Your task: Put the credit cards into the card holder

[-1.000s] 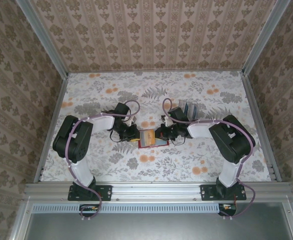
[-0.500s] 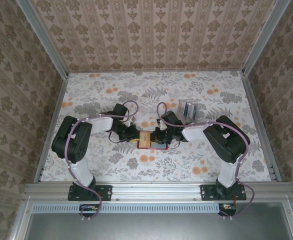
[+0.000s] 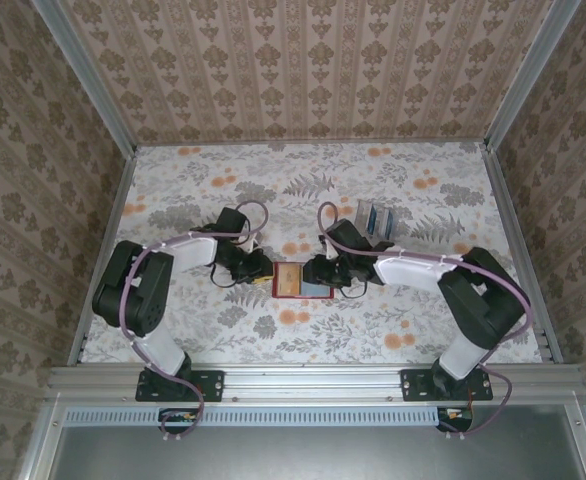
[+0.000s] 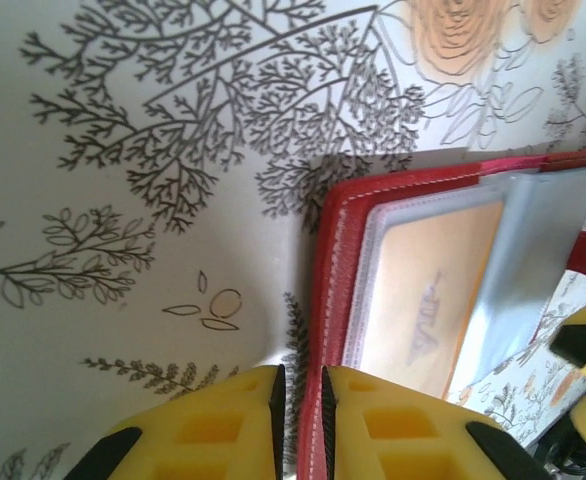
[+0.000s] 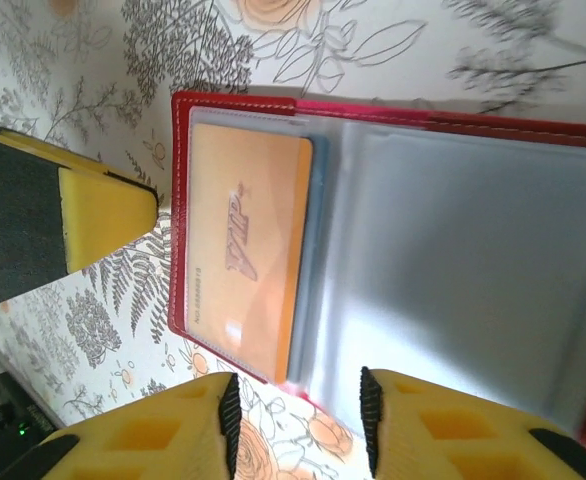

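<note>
**Both tools at the open card holder**

The left tool [image 4: 301,425] is slightly open at the 9 o'clock edge of the red card holder [image 3: 295,281]. The right tool [image 5: 298,425] stands open at the 3 o'clock side, its fingers apart with the holder's edge between them. The card holder lies open mid-counter [image 3: 193,190], with an orange card [image 5: 248,250] in one see-through pocket. At its 1 o'clock, blue credit cards [image 3: 378,216] stand in a clear box [image 3: 362,222].

Worktop [image 3: 203,180]: covered in a pale floral print, grey ferns and orange blossoms. Small clear box [image 3: 375,219] stands upright on it, right of centre, toward the far side. Enclosure walls [image 3: 303,70] papered in a beige damask pattern. Aluminium rail [image 3: 313,380] runs along the near edge.
</note>
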